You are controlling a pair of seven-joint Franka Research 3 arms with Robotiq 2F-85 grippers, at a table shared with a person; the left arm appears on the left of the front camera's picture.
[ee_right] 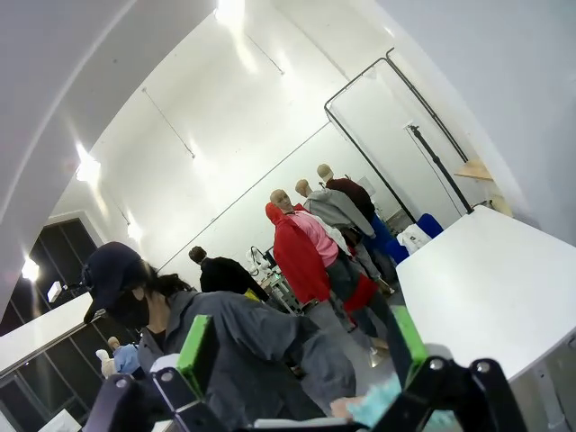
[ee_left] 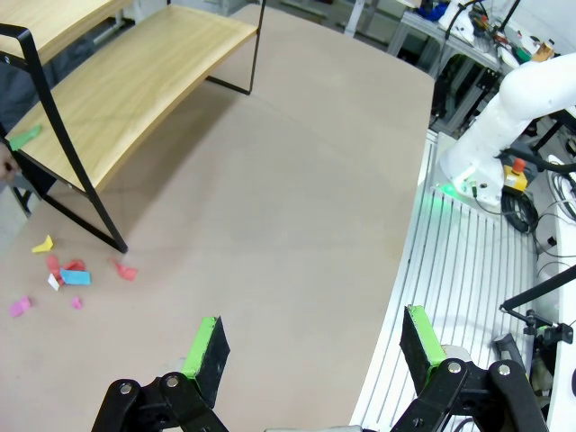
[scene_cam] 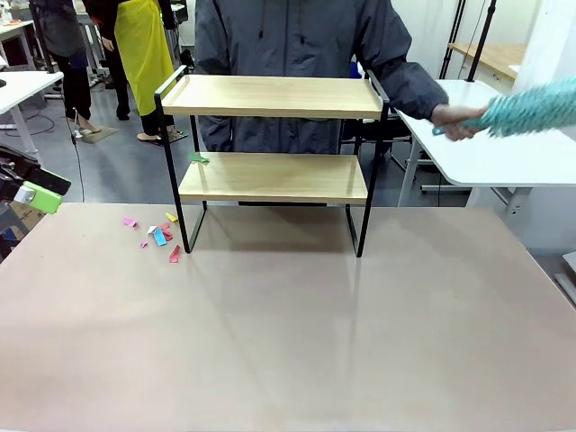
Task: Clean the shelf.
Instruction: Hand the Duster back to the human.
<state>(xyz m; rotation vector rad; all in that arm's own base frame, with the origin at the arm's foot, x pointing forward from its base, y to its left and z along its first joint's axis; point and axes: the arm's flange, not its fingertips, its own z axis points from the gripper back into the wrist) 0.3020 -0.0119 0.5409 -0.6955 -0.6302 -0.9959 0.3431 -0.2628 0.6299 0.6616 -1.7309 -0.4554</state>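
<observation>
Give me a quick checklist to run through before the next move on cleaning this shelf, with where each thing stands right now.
1. Top board of the shelf free of scraps: ok.
2. Lower board free of scraps: not ok, a green scrap lies at its left end.
3. Table clean: not ok, coloured paper scraps lie by the shelf's front left leg.
4. Left gripper free: ok, open, nothing between its fingers, above the table.
5. Right gripper free: ok, open, facing the room, not the shelf.
6. Person clear of the shelf: cannot tell; their hand holds a teal duster off to the right.
</observation>
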